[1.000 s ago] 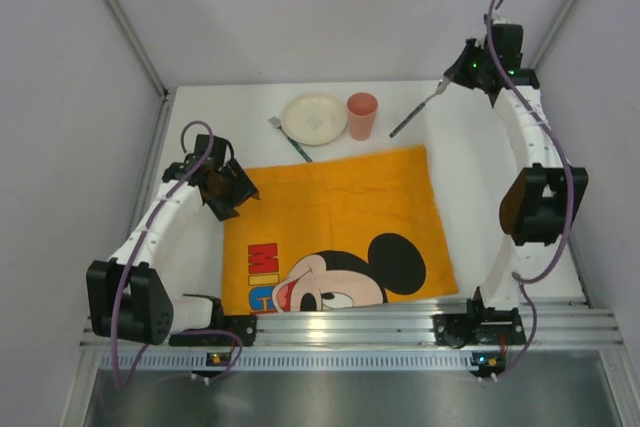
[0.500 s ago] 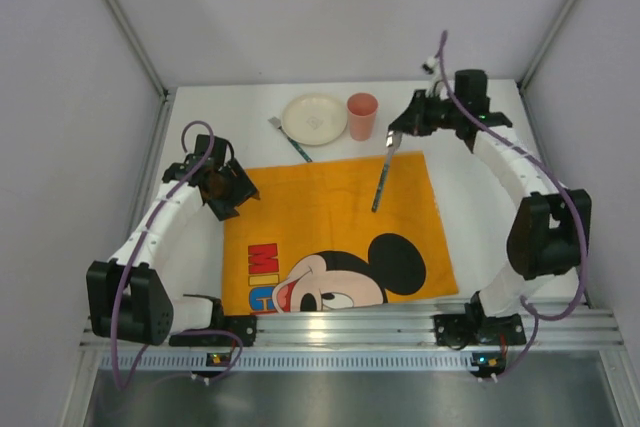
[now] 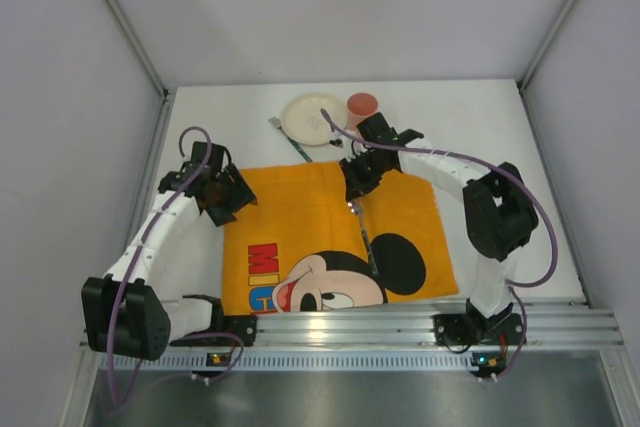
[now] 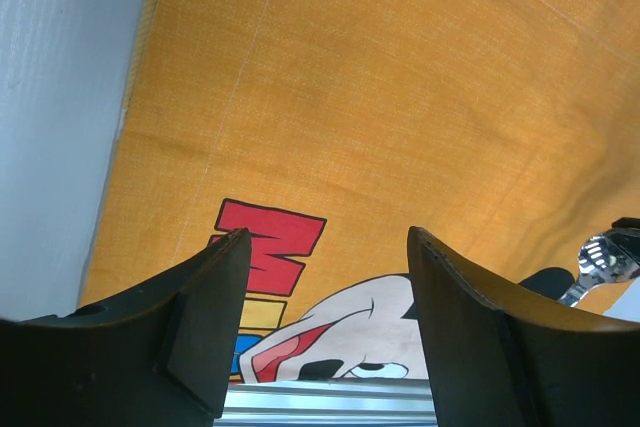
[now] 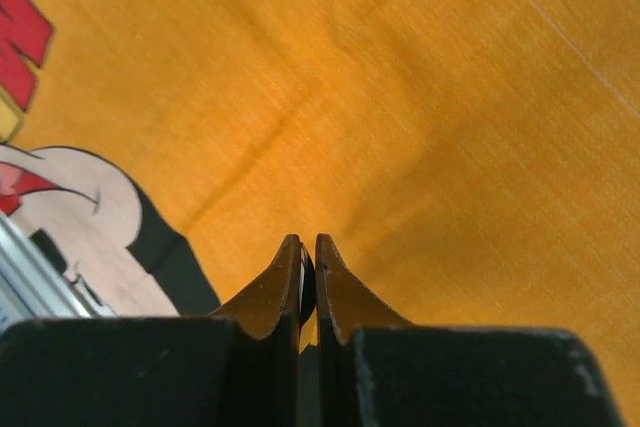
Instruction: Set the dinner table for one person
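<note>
Top external view: the right arm [image 3: 440, 162] folds inward from its base and reaches left over the cloth [image 3: 300, 207], elbow raised, wrist pitched down. The right end effector [image 3: 355, 197] is clamped on the bowl end of a spoon [image 3: 366, 242]. The spoon runs from the fingers toward the near edge, its handle end beside the printed mouse's black ear; whether it touches the cloth cannot be told. Right wrist view: the two dark fingers [image 5: 335, 292] meet, with only a sliver of the bowl between them.

The left arm [image 3: 165, 222] arcs up from its base along the left side. The left end effector [image 3: 225, 195] hangs over the cloth's left edge, fingers spread wide, nothing between them. Left wrist view: these fingers are dark, smooth and curved, and the polished metal spoon bowl shows at the right margin.

The cloth is an orange woven rectangle, faintly creased, with a cartoon print and red and yellow letters. The tabletop [image 3: 480, 117] is flat, matte white and rectangular; it lies under the cloth and every item, and spans the space between the walls. Along its far side stand a round cream plate [image 3: 312, 119], a pink cup [image 3: 360, 102] just beside it and partly hidden by the right arm, and a slim fork [image 3: 290, 140] with a dark green handle, left of the plate.
</note>
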`<state>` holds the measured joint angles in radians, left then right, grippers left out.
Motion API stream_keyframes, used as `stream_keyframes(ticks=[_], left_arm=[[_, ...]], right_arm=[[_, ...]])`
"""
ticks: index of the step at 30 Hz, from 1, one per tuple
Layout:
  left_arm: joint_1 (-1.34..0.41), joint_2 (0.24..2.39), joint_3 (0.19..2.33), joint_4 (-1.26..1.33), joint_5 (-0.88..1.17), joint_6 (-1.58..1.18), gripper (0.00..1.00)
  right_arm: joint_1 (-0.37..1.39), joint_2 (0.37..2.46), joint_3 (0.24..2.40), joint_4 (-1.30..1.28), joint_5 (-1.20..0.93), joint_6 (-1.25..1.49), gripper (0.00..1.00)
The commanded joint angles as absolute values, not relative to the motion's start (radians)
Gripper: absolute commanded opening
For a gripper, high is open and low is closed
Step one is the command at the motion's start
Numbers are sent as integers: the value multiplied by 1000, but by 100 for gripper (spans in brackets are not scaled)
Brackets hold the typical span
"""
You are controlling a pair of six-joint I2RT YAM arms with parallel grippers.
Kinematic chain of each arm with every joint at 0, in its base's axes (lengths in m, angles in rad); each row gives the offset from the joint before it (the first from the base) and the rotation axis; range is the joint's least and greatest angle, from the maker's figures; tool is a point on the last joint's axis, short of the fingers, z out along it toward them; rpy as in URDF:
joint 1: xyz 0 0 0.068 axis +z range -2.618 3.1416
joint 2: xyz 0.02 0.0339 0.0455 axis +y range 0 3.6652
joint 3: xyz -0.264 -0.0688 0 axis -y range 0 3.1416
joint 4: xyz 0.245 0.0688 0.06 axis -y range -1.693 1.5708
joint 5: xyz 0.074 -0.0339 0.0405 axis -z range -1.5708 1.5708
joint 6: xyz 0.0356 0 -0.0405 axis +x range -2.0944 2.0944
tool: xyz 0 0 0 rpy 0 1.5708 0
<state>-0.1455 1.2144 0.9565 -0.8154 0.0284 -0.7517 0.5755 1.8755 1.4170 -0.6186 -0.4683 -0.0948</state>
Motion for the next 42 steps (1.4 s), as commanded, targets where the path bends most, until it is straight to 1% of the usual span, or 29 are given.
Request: stream_keyframes(ticks=[1,4,13,19,20,21,22,23,24,25,26,27,33,35,41,42], left_arm=[[-150,1187,950,-811,14,-729,69],[-150,1203,948,-807,23,-726,69],[-150,1250,986,-804,29,-707,69],[-150,1264,979,-790,32,-710,69],[-150,1269,980,-784,35,-712,69],[-150,1276,980,-784,37,-712,69],[-150,1282,989,-779,37,-713,69],[-150,1287,995,-778,40,-712,69],[-150,1301,1000,-773,40,-710,69],[-150,1310,1015,-770,41,-709,69],[-150,1328,1031,-766,41,-707,69],[-150,1339,1031,-764,40,-707,69],[-150,1452,1118,-724,28,-698,69],[-152,1500,1155,-698,32,-699,69],[-178,1747,1370,-638,14,-700,68],[-186,1817,1400,-634,14,-703,68]], right_arm=[[580,1884,1376,-652,-292,-129,0],[563,1881,1309,-621,-215,-115,0],[502,1904,1318,-614,-48,-51,0],[476,1910,1336,-615,-26,-38,0],[476,1910,1341,-617,-28,-32,4],[476,1907,1344,-620,-29,-31,12],[476,1902,1353,-621,-25,-29,22],[476,1898,1356,-624,-28,-25,44],[476,1881,1358,-626,-29,-23,56],[477,1872,1361,-627,-26,-18,64],[477,1849,1362,-630,-28,-14,93],[477,1848,1364,-630,-26,-12,100],[477,1724,1390,-644,-23,50,100],[477,1700,1396,-643,-64,90,100],[505,1654,1342,-627,-147,176,100],[509,1641,1330,-627,-150,178,100]])
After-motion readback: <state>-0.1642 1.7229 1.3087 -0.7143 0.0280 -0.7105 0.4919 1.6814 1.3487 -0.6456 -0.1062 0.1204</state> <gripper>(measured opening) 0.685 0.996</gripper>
